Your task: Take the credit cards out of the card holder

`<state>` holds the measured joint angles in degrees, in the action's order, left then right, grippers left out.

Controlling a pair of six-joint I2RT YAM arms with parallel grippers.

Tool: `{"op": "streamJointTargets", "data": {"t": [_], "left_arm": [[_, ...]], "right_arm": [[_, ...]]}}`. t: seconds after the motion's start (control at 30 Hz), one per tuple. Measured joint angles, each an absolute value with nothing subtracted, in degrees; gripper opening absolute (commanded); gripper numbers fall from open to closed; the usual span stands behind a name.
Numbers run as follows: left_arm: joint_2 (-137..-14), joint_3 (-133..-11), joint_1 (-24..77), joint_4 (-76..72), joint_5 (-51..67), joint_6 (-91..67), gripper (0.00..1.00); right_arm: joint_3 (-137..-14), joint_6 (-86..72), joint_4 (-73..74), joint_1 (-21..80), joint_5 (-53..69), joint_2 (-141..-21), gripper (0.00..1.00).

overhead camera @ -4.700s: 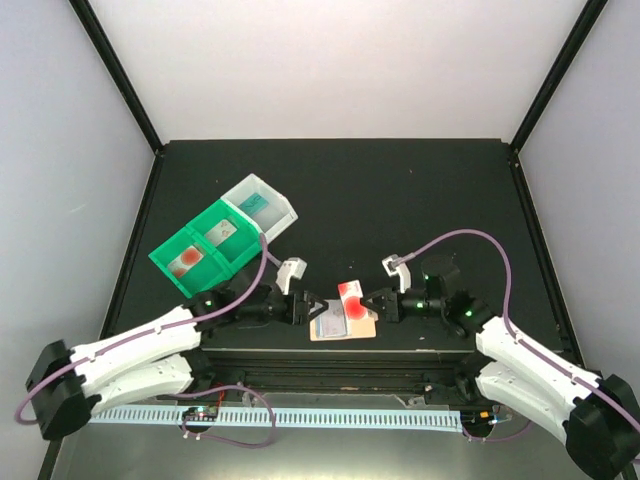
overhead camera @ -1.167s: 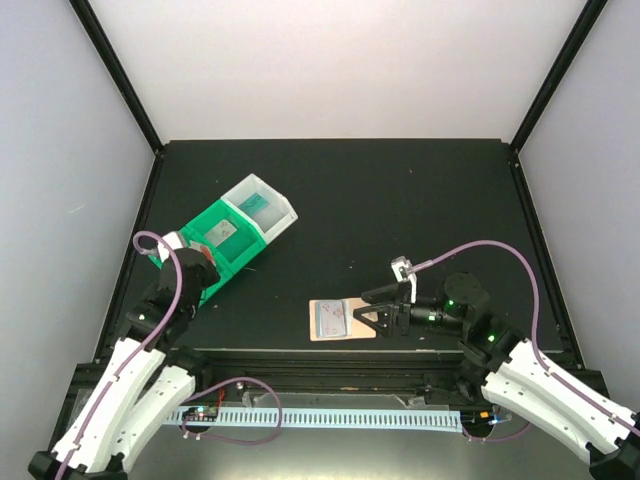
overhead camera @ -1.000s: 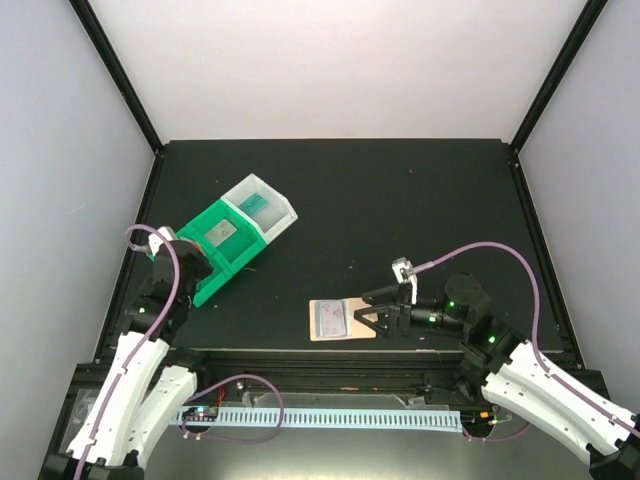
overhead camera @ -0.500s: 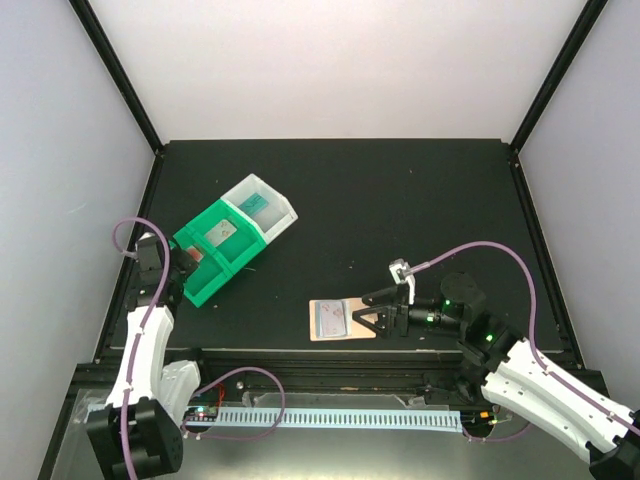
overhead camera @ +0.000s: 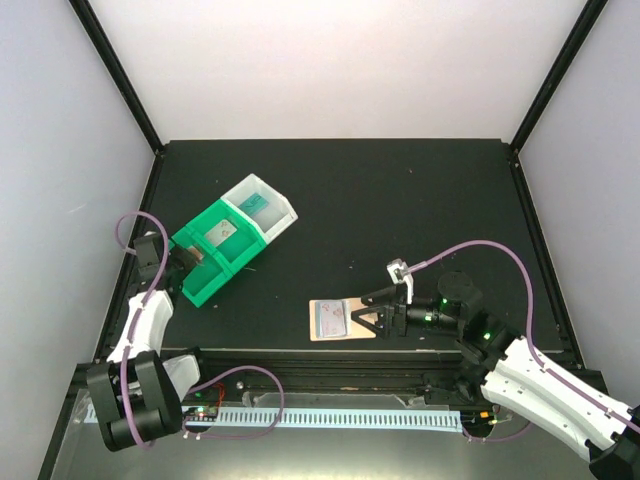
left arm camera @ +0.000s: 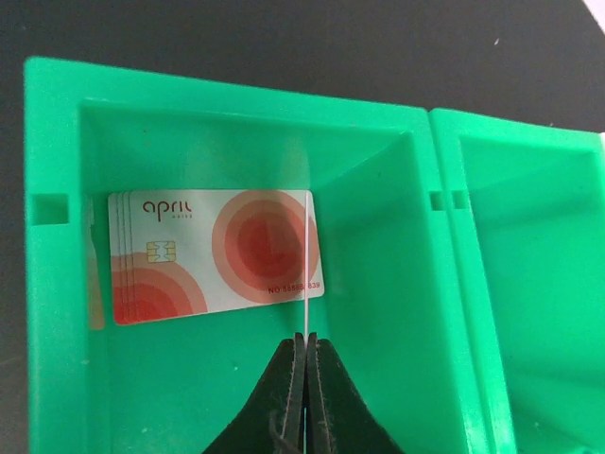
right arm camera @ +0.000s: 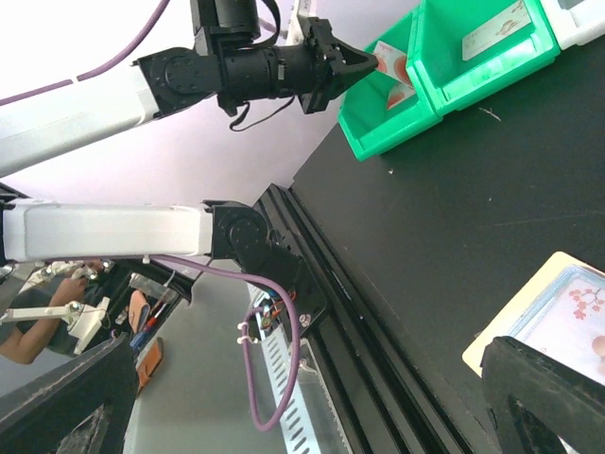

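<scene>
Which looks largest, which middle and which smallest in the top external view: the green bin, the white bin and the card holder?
1. The green bin: clearly the largest, two compartments long.
2 and 3. The white bin and the card holder: they look about the same size, too close to rank.

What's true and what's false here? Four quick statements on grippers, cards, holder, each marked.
1. The left gripper is shut on a thin card seen edge-on. True.
2. The card holder lies inside the green bin. False: it lies on the table by the right gripper.
3. A red-blotched card lies in the green bin below the left gripper. True.
4. The right gripper is shut on a teal card. False: it is open.
</scene>
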<state>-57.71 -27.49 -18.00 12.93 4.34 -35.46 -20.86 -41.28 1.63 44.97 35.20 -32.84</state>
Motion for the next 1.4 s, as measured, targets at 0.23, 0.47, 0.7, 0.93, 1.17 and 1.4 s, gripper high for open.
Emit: {"op": "streamJointTargets", "data": {"t": [0.23, 0.47, 0.7, 0.93, 1.17, 1.4], "left_arm": [[-62.35, -26.81, -18.04, 8.58, 4.71, -34.92, 0.02], [-63.16, -26.81, -18.04, 7.6, 2.83, -34.04, 0.01], [-63.81, -26.81, -18.04, 7.2, 1.76, -34.02, 0.05], [-63.81, -26.81, -18.04, 7.31, 1.04, -33.98, 0.03], [-63.88, -26.81, -18.04, 7.25, 0.3, -34.0, 0.03], [-64.71, -26.85, -18.04, 7.46, -0.16, -34.0, 0.14]], "right_arm": [[-20.86, -41.28, 1.58, 44.97, 35.2, -32.6, 1.0], [-20.86, -41.25, 1.56, 44.97, 35.2, -32.08, 1.0], [-20.86, -41.21, 1.58, 44.97, 35.22, -32.18, 1.0], [-20.86, -41.21, 1.69, 44.97, 35.22, -32.18, 1.0], [-20.86, -41.21, 1.69, 44.97, 35.22, -32.18, 1.0], [-20.86, -41.21, 1.69, 44.97, 35.22, -32.18, 1.0]]}}
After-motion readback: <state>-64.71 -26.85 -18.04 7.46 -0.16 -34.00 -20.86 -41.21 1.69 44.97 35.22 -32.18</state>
